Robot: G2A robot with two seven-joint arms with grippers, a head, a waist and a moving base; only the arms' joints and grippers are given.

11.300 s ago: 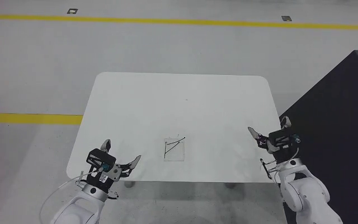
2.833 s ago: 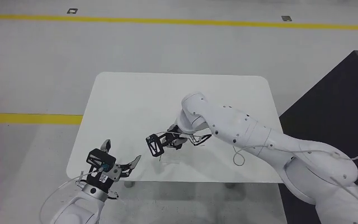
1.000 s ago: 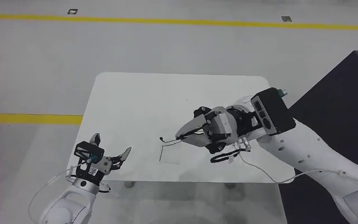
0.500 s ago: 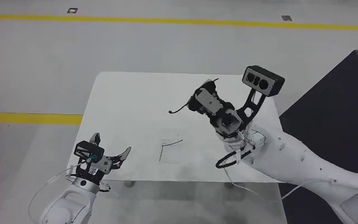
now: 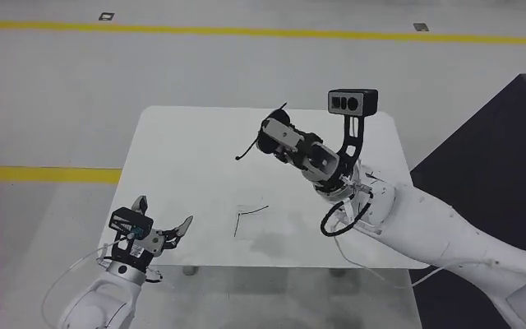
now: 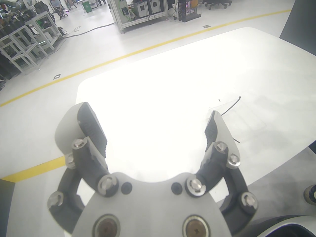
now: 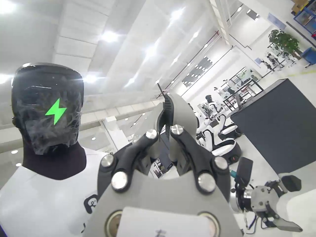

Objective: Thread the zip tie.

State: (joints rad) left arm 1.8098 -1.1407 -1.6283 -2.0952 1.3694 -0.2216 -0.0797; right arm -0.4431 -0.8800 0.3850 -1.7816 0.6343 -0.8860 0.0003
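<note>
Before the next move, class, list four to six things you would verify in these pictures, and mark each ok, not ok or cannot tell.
1. Right gripper shut on the held zip tie: ok.
2. Held zip tie up off the table: ok.
3. Left gripper open, at the table's near corner: ok.
4. Held tie's tail through its head: not ok, both ends free.
5. Second zip tie flat on the table, apart from both grippers: ok.
6. Grip firm enough not to slip: cannot tell.
</note>
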